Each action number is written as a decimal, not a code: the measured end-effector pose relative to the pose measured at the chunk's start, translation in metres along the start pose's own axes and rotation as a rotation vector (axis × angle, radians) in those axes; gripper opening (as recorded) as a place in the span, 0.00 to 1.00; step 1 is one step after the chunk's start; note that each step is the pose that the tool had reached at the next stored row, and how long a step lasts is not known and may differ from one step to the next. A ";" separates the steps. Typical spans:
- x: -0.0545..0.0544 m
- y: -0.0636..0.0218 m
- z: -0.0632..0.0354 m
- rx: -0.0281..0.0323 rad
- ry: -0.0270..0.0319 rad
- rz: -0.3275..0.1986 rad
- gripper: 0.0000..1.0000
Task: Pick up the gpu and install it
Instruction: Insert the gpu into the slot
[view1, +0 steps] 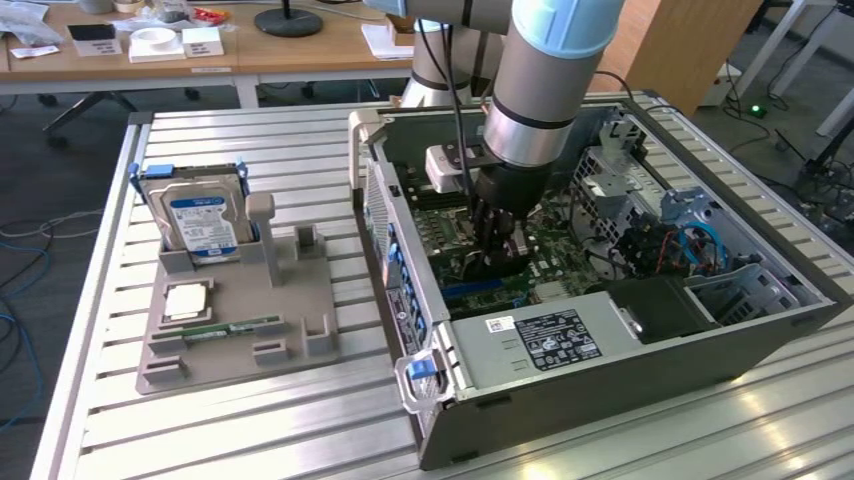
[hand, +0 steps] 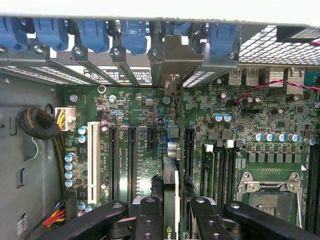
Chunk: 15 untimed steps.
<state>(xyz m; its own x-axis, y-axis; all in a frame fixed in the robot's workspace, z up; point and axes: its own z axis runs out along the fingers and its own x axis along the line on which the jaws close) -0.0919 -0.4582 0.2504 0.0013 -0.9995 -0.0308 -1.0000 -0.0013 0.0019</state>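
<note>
Standing upright at the exterior view's left, a hard drive (view1: 200, 218) with a blue-white label sits in a grey holder tray (view1: 240, 352) on the slatted metal table (view1: 267, 430). A square processor chip (view1: 187, 300) and a narrow green memory stick (view1: 234, 328) lie in the tray in front of it. Toward the exterior view's right lies the open-sided computer case (view1: 627, 365), its motherboard (hand: 135, 100) exposed. The arm reaches down into it. The gripper (hand: 175, 207) clamps the gpu (hand: 170, 182), which stands on edge between the black fingers (hand: 149, 215) over the board's black expansion slots. Its metal end bracket (hand: 172, 65) meets the case's rear wall beneath the blue slot latches (hand: 92, 32). Whether the card's lower edge sits in a slot cannot be told. The power supply (view1: 547, 335) occupies the case's near corner.
</note>
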 end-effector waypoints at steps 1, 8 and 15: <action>0.000 0.0000 0.0001 0.0000 0.0000 0.000 0.26; 0.000 0.0001 0.0005 0.0000 0.0000 0.000 0.26; 0.000 0.0005 0.0011 0.0001 0.0001 0.000 0.26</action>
<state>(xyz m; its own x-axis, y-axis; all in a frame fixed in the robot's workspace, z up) -0.0924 -0.4582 0.2494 0.0013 -0.9995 -0.0308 -1.0000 -0.0014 0.0019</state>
